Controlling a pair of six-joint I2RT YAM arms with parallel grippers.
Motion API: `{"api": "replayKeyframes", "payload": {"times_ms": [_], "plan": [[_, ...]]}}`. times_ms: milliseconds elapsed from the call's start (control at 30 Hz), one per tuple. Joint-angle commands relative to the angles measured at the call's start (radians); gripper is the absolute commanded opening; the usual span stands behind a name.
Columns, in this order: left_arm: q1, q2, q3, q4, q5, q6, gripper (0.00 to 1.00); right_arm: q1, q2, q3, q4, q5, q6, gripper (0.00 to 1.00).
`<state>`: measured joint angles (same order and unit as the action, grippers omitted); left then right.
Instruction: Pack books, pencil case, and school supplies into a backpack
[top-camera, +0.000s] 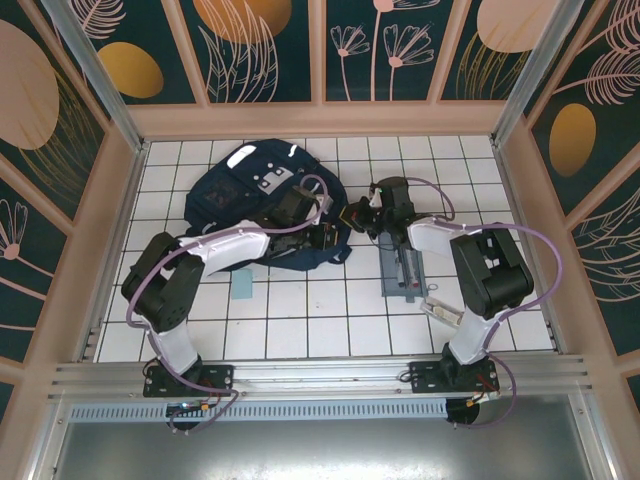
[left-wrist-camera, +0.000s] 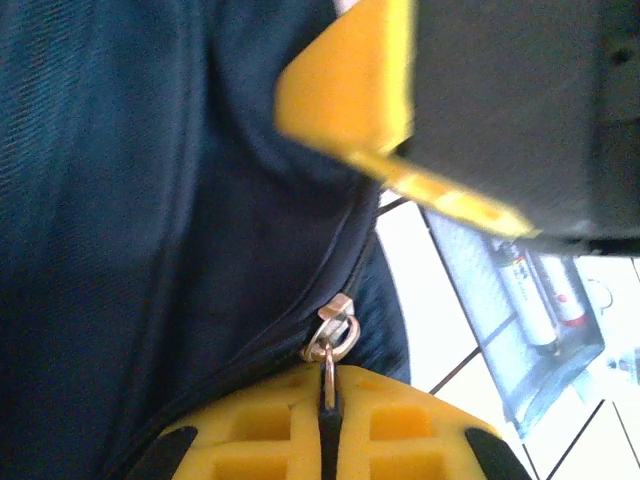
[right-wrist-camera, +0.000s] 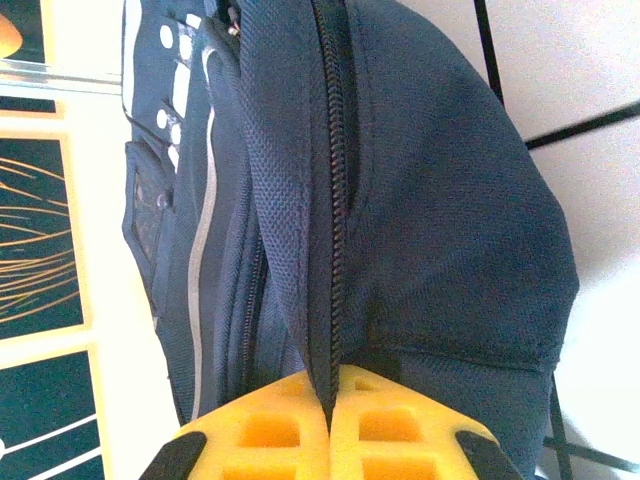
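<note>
The navy backpack (top-camera: 250, 195) lies at the back left of the tiled table, zipper edge facing right. My left gripper (left-wrist-camera: 328, 388) is shut on the metal ring pull (left-wrist-camera: 330, 345) of its zipper slider. My right gripper (right-wrist-camera: 330, 392) is shut on the backpack's zipper seam (right-wrist-camera: 330, 200), just right of the left one (top-camera: 325, 237). The grey-blue pencil case (top-camera: 403, 268) lies flat to the right, with pens (left-wrist-camera: 545, 305) showing in it. A light-blue flat piece (top-camera: 243, 287) and a whitish oblong piece (top-camera: 440, 312) lie loose on the tiles. Books are out of view.
Wooden walls with patterned panels enclose the table on three sides. A metal rail (top-camera: 320, 375) runs along the near edge by the arm bases. White tiles (top-camera: 320, 320) lie bare between the arms. The right gripper's yellow finger (left-wrist-camera: 350, 90) hangs close above the left wrist camera.
</note>
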<state>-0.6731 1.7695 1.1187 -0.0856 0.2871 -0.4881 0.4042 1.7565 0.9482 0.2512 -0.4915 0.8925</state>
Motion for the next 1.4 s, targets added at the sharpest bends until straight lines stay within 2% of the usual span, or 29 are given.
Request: {"api": "replayKeyframes", "payload": {"times_ms": [0,133,333,467,500,600,733,833,1067,1133,1267,1367], "plan": [[0.064,-0.097,-0.057,-0.161,-0.049,0.057,0.0,-0.085,-0.001,0.088,-0.059,0.194,-0.103,0.0],[0.073,-0.131,-0.085,-0.223,-0.056,0.074,0.0,-0.096,0.025,0.152,-0.107,0.226,-0.15,0.0],[0.073,-0.165,-0.116,-0.244,0.045,0.027,0.0,-0.137,0.067,0.202,-0.105,0.247,-0.153,0.0],[0.073,-0.18,-0.168,-0.151,0.239,-0.081,0.0,-0.152,0.092,0.231,-0.097,0.255,-0.143,0.0],[0.073,-0.183,-0.174,-0.14,0.255,-0.094,0.0,-0.151,0.098,0.242,-0.101,0.258,-0.145,0.0],[0.072,-0.185,-0.161,-0.205,0.158,-0.063,0.0,-0.153,0.1,0.259,-0.111,0.278,-0.158,0.0],[0.095,-0.179,-0.179,-0.26,0.12,-0.052,0.0,-0.171,0.087,0.26,-0.124,0.297,-0.181,0.0],[0.12,-0.206,-0.191,-0.283,0.024,-0.032,0.0,-0.185,0.078,0.262,-0.128,0.307,-0.208,0.0],[0.283,-0.249,-0.232,-0.246,-0.271,-0.008,0.0,-0.22,0.055,0.262,-0.134,0.312,-0.244,0.0],[0.32,-0.263,-0.243,-0.21,-0.318,-0.019,0.0,-0.228,0.046,0.257,-0.136,0.318,-0.253,0.0],[0.326,-0.267,-0.213,-0.202,-0.363,0.01,0.0,-0.255,0.041,0.259,-0.146,0.313,-0.266,0.0],[0.326,-0.259,-0.176,-0.193,-0.228,0.041,0.0,-0.263,0.045,0.283,-0.16,0.258,-0.274,0.02]]}}
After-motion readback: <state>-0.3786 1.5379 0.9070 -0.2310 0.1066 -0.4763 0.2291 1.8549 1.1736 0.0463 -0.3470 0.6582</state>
